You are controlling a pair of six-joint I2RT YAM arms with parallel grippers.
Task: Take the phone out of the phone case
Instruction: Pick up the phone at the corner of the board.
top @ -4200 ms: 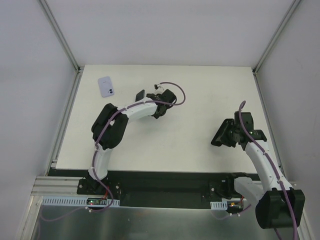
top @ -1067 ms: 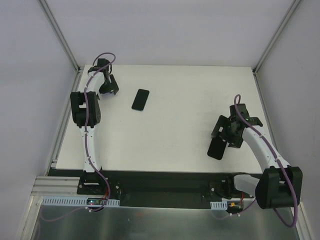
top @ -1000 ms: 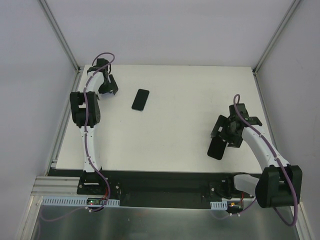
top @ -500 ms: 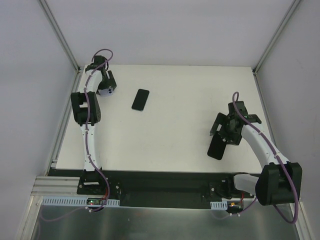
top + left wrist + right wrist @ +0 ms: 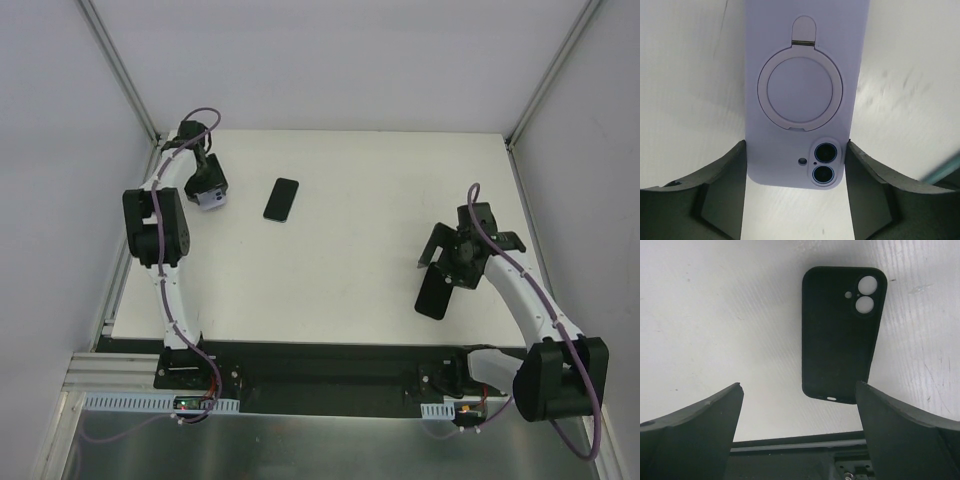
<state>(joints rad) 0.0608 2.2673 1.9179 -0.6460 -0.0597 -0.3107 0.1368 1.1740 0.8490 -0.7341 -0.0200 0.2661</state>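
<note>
A lilac phone case with a ring holder is held just over the white table at the far left, a phone's two camera lenses showing through its cutout. My left gripper straddles its camera end, both fingers pressed against the case's long sides. From above, that gripper covers most of the lilac case. My right gripper stands open over an empty black case, apart from it.
A bare black phone lies face up right of the lilac case. The empty black case sits near the table's front edge, below my right gripper. Frame posts and walls bound the table on the left and right.
My left gripper's fingers have closed in onto the sides of the lilac case, and the left arm has shifted slightly left. The right arm has barely moved.
</note>
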